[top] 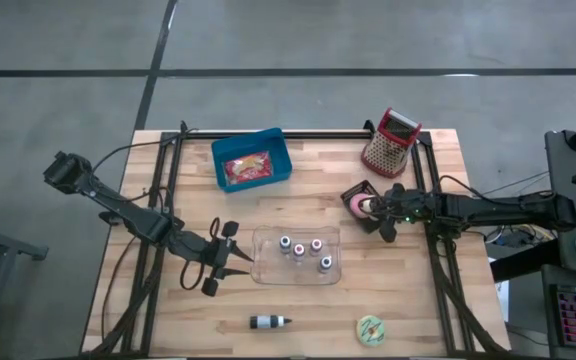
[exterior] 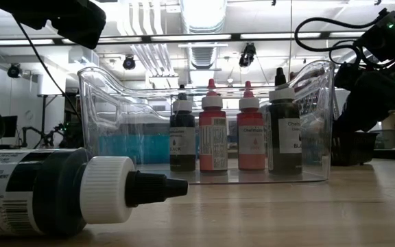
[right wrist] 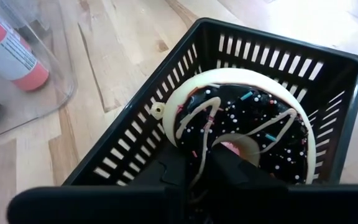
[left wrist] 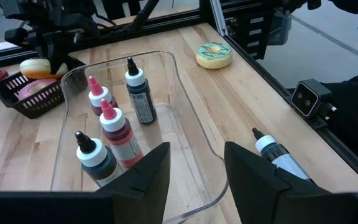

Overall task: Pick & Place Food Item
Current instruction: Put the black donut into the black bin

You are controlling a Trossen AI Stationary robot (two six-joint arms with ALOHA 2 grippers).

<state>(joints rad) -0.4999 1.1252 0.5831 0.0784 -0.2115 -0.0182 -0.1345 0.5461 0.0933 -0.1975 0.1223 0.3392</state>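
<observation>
- Right wrist view shows the right gripper (right wrist: pixel 205 163) down in the small black basket (right wrist: pixel 135 149), its fingers pinched on the near rim of a chocolate-iced doughnut (right wrist: pixel 244 127) with white drizzle and sprinkles.
- From above, that basket (top: pixel 353 192) sits toward the right edge of the table (top: pixel 438 300), just in front of the red grater (top: pixel 390 142).
- To my eye the doughnut looks like a light toy with a smooth, fairly stiff ring, so it should lift easily. A narrow pinch on a curved glossy rim could let it swivel or slip, though.
- I'd say the best hold is across the ring, one finger through the hole and one outside. The basket's slatted walls leave little room to come in from the side.
- Over near the table's left front, the left gripper (top: pixel 220 262) waits with fingers apart, facing the clear tray (top: pixel 333 270) of small bottles (top: pixel 300 248).
- A second, green-iced doughnut (top: pixel 371 328) lies near the table's front edge.
</observation>
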